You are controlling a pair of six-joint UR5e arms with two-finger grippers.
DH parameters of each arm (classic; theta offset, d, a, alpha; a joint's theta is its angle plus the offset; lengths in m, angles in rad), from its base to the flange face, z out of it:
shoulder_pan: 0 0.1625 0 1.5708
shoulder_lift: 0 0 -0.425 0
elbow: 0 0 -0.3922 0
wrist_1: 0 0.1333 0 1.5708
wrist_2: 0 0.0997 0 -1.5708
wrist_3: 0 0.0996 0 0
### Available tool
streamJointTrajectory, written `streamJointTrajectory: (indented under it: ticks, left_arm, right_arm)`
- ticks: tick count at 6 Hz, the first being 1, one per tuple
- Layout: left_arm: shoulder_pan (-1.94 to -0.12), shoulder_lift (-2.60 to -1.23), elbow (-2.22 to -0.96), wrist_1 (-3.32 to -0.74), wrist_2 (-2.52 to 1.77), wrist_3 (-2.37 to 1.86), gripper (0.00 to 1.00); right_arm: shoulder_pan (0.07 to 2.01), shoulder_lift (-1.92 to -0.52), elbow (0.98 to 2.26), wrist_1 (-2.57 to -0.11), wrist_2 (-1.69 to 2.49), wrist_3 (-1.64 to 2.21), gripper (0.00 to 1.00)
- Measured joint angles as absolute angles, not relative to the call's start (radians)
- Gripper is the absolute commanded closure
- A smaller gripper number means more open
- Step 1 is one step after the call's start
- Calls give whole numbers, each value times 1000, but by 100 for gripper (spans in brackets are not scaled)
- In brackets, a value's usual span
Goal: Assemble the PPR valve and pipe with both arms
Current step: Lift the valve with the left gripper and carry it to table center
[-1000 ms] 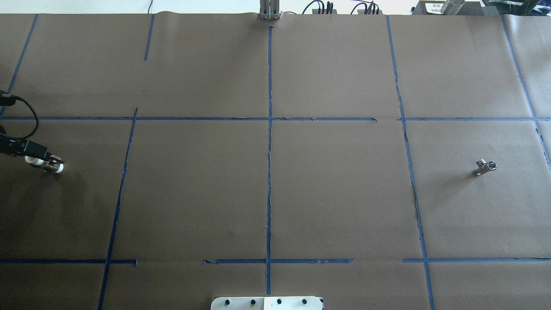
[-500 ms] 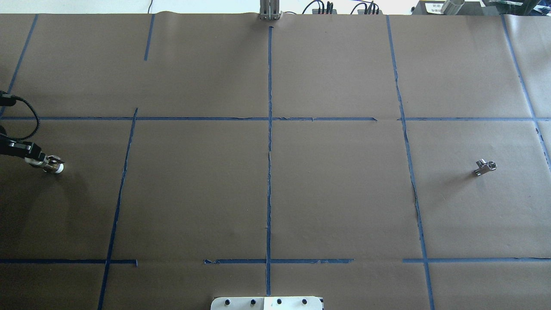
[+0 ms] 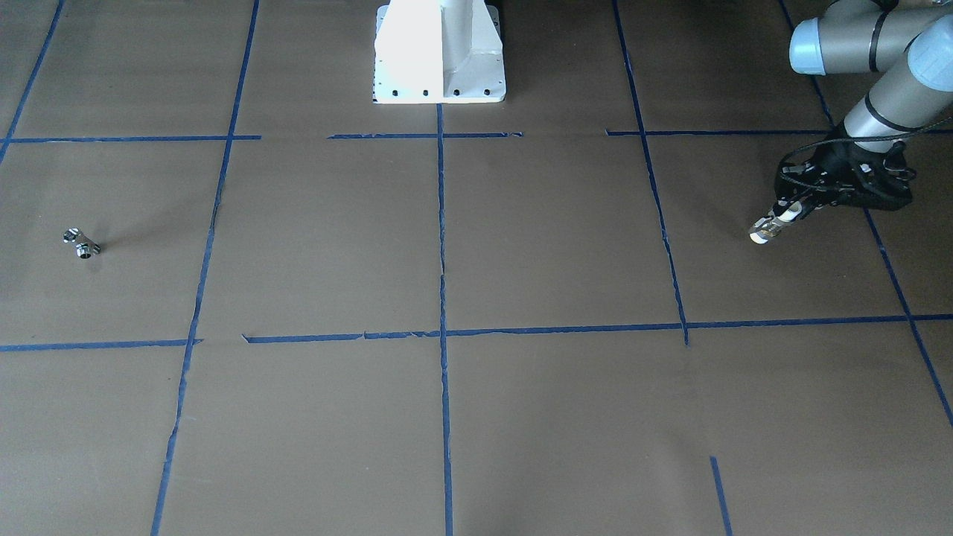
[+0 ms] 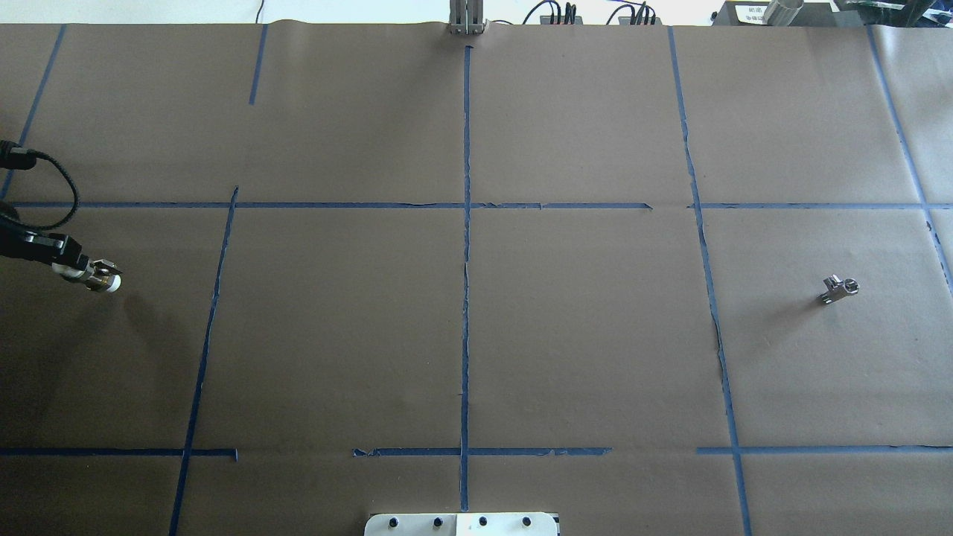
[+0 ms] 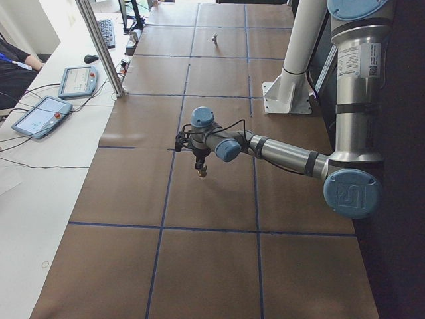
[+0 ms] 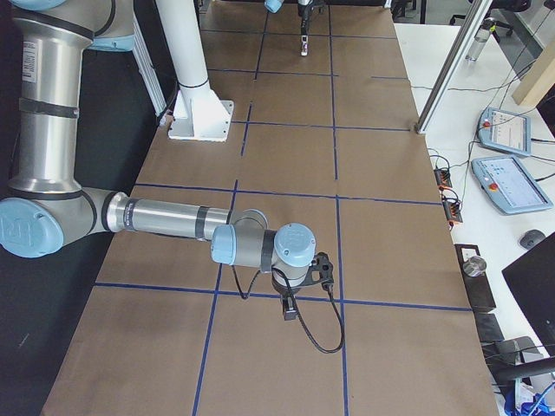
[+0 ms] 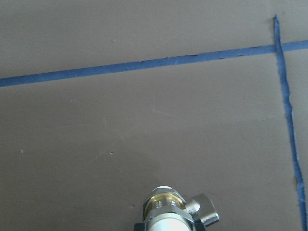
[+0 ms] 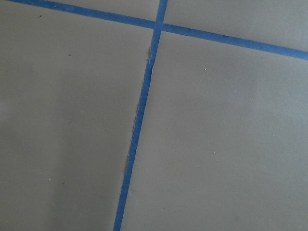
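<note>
left end effector [image 3: 788, 214] is clamped down on the ppr valve [image 3: 765, 230], gripping it by one white end. the brass band and the other white end poke out past the fingertips. in the left wrist view the little silvery side lever sticks out to the right of the brass part. the valve is up off the worktop [image 4: 581, 335]: its shadow sits apart from it on the brown paper, way over on the robot's left side.

the pipe [image 4: 839, 289] is lying by itself on the robot's right side of the worktop, well apart from the valve, with nothing touching it. it's inside one of the squares marked by the blue tape lines [image 4: 466, 298].

the right end effector [image 6: 289, 308] only shows up in the right side view, hanging low over a tape crossing near that camera. can't tell how far open it is. its own wrist cam just sees paper and tape.
</note>
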State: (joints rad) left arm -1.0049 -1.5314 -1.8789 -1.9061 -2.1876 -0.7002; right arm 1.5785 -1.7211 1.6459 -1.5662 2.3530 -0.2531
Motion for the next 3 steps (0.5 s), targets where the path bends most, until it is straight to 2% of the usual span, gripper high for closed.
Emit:
streamJointTrajectory:
  ticks: [3]
  left_arm:
    - [-902, -1790, -1927, -1662, -2183, -1128, 98]
  right_arm:
    - [1578, -1721, 1646, -1566, 2353, -252, 0]
